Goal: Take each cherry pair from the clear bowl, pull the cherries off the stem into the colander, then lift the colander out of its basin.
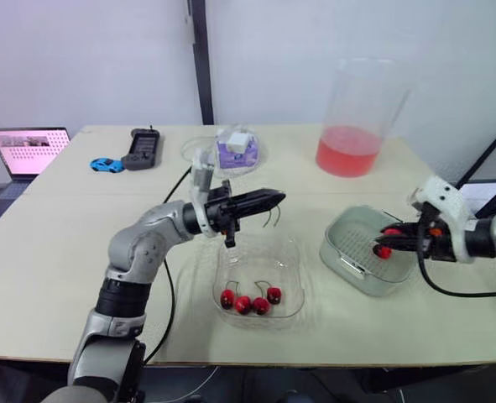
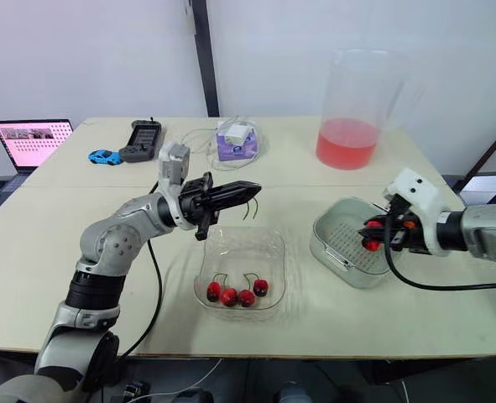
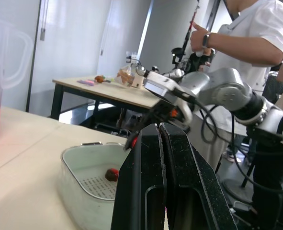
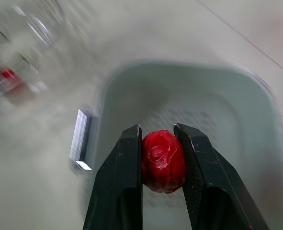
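Red and glossy, one cherry is sitting pinched between the two narrowly parted fingers of the right gripper, which is hovering over the colander inside its basin. Another cherry is lying on the colander's perforated floor. Across the table, the left gripper is hanging above the clear bowl, its fingers pressing together on a thin bare stem that is dangling from the tips. Four more cherries, stems attached, are resting at the bowl's near side.
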Robot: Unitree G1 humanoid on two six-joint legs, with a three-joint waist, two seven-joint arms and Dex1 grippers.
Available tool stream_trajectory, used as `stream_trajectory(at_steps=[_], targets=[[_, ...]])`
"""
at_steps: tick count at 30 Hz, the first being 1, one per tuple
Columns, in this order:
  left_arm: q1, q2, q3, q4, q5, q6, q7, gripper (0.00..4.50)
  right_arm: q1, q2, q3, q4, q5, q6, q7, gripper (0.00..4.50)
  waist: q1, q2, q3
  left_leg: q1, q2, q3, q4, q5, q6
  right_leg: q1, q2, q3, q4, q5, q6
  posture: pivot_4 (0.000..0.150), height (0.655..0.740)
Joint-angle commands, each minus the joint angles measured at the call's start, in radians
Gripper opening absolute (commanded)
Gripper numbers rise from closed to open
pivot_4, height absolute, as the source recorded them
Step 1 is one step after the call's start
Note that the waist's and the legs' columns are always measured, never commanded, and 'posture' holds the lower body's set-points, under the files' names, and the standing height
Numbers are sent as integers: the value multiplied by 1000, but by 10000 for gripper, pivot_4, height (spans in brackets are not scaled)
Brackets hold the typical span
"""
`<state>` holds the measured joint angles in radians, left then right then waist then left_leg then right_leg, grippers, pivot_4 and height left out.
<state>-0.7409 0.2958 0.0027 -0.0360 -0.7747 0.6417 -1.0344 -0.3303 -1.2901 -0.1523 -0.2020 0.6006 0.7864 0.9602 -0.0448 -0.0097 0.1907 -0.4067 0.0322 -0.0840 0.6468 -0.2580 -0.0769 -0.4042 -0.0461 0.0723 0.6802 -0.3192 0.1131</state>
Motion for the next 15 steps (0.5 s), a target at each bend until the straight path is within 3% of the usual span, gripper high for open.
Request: stream_trajectory(at_steps=[1,4,9,15], targets=[[12,5,4,-50,2,-12,16,0,-47,-16,73,68,-99,-102,84,10331,1,0,0,0,0,0,0,0,0,0,0,0,0,0,0,1500,7332],[27,11,1,-66,7,-11,23,0,-94,9,129,122,-151,-135,122,19104,2,0,0,0,0,0,0,0,0,0,-1,0,0,0,0,1500,7332],[41,25,3,-86,7,-11,34,0,-159,42,117,202,-168,-147,156,43230,3,0,0,0,0,0,0,1,-1,0,-1,0,0,0,0,1500,7332],[50,51,12,-98,4,-4,46,0,-226,13,-4,241,-91,-104,229,44181,3,1,0,0,0,0,0,1,-1,0,-1,0,0,0,0,1500,7332]])
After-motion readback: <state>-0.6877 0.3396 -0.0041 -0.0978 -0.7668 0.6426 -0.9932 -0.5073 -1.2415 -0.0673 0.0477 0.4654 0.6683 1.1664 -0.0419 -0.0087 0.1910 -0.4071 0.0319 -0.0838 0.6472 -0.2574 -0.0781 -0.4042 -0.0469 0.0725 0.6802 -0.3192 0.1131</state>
